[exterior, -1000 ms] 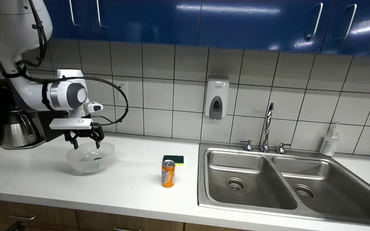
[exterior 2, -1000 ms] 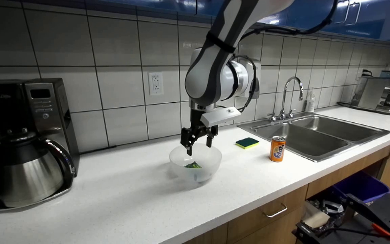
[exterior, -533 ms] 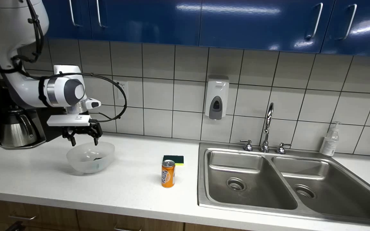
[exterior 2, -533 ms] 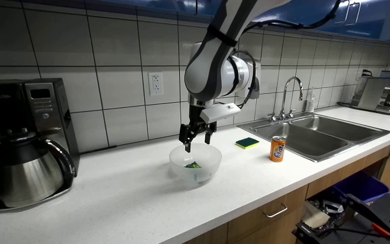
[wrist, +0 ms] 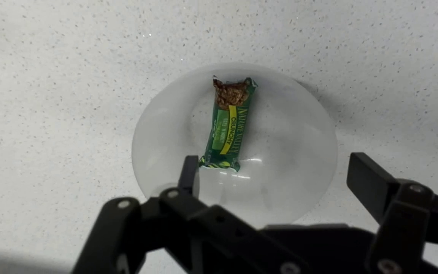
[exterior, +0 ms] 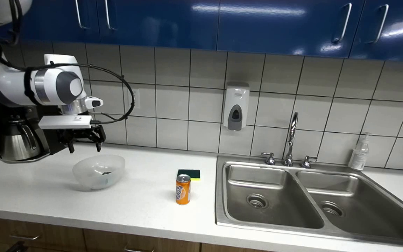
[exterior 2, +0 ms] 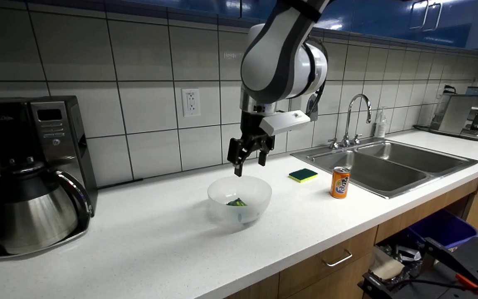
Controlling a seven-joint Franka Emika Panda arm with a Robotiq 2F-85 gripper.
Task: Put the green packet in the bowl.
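The green packet (wrist: pixel 226 129) lies inside the translucent whitish bowl (wrist: pixel 295 140) in the wrist view, with its printed face up. In the exterior views the packet shows as a small dark patch (exterior: pixel 106 173) and a green patch (exterior 2: pixel 237 202) within the bowl (exterior: pixel 86 176), which also shows here (exterior 2: pixel 255 207). My gripper (exterior: pixel 85 147) is above the bowl and apart from it. It also shows in an exterior view (exterior 2: pixel 250 165). In the wrist view its fingers (wrist: pixel 274 171) are wide apart with nothing between them.
An orange can (exterior: pixel 183 190) stands upright near a green and yellow sponge (exterior 2: pixel 303 174). The steel double sink (exterior: pixel 221 196) lies beyond them. A coffee maker with a steel carafe (exterior 2: pixel 35 211) stands on the opposite side of the bowl. Blue cabinets (exterior: pixel 159 21) hang above.
My open gripper has risen away from the bowl, drifting left in an exterior view and, lately, right in an exterior view. The bowl and the packet in it have not moved.
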